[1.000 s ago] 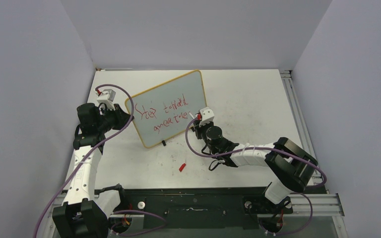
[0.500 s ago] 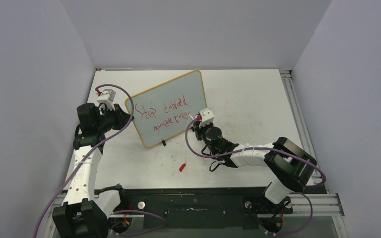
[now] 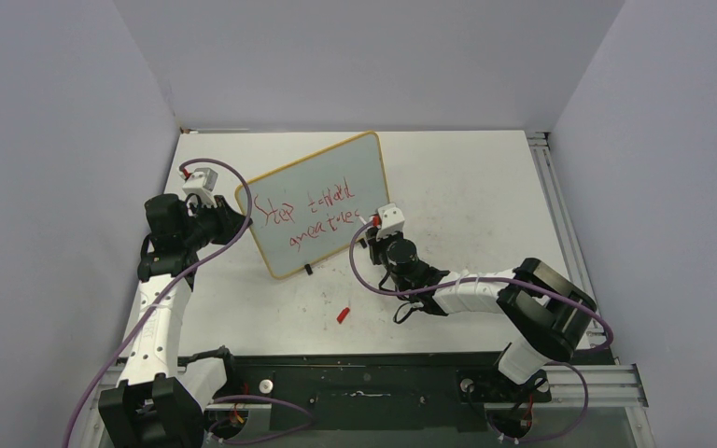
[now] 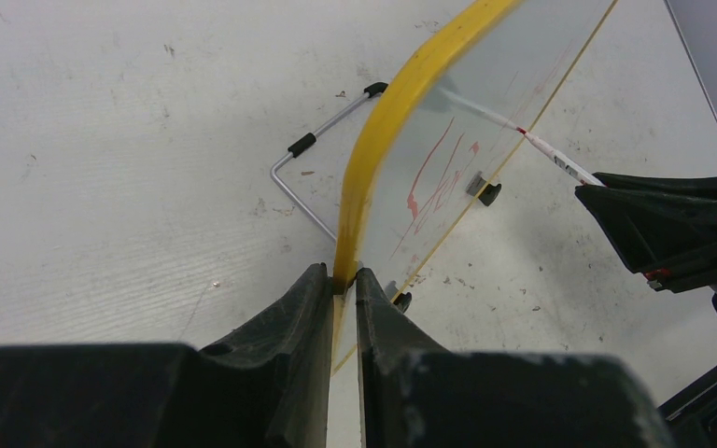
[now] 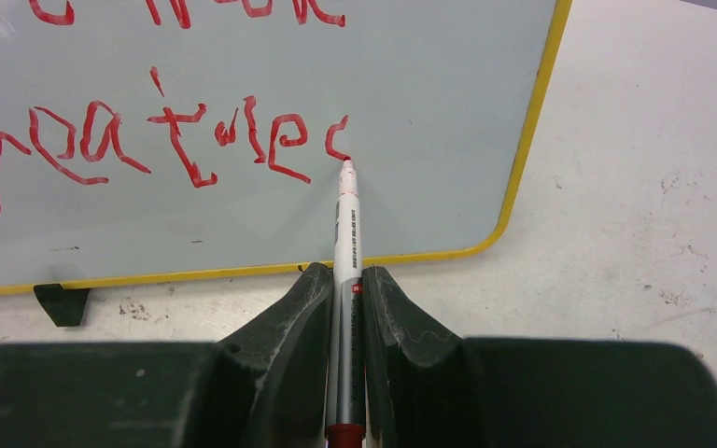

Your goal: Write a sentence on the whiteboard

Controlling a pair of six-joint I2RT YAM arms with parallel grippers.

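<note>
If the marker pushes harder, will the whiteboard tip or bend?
Tipping seems possible: the whiteboard stands on black feet and a thin wire stand. The left gripper, shut on its edge, probably steadies it. Its face looks flat and rigid; bending seems unlikely.

Bright even light, soft shadows, whiteboard frame blurred close up

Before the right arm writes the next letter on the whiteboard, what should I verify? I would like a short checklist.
1. Left gripper shut on the pale whiteboard with yellow frame: ok.
2. Right gripper shut on the white marker pen: ok.
3. Marker tip touching the board at the last letter of the red handwritten sentence: ok.
4. Bare board to the right of that letter: ok.
5. Small red cap lying on the white table, apart from both arms: ok.
</note>
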